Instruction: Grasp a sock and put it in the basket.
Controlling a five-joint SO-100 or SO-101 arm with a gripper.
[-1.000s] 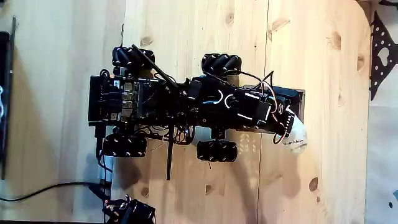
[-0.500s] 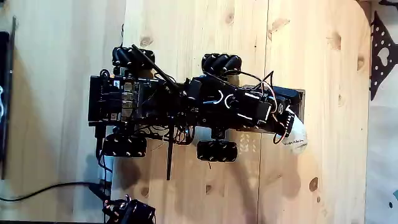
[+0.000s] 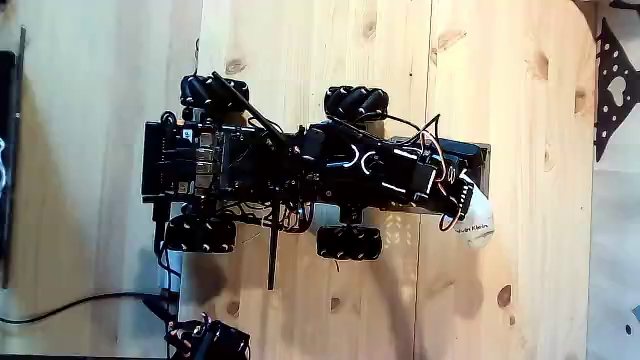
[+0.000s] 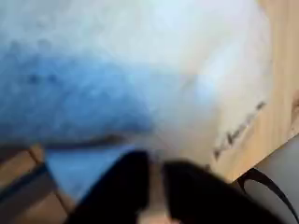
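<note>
Beyond the right end of the wheeled robot (image 3: 300, 175) in the fixed view, the gripper (image 3: 466, 195) closes on the white sock (image 3: 477, 220), which hangs partly over the dark basket and partly over bare wooden surface (image 3: 520, 120). Small dark lettering on the sock (image 4: 187, 56) is unreadable. Open boards lie right of the robot.

Bright fixed view, wrist view blurred
</note>
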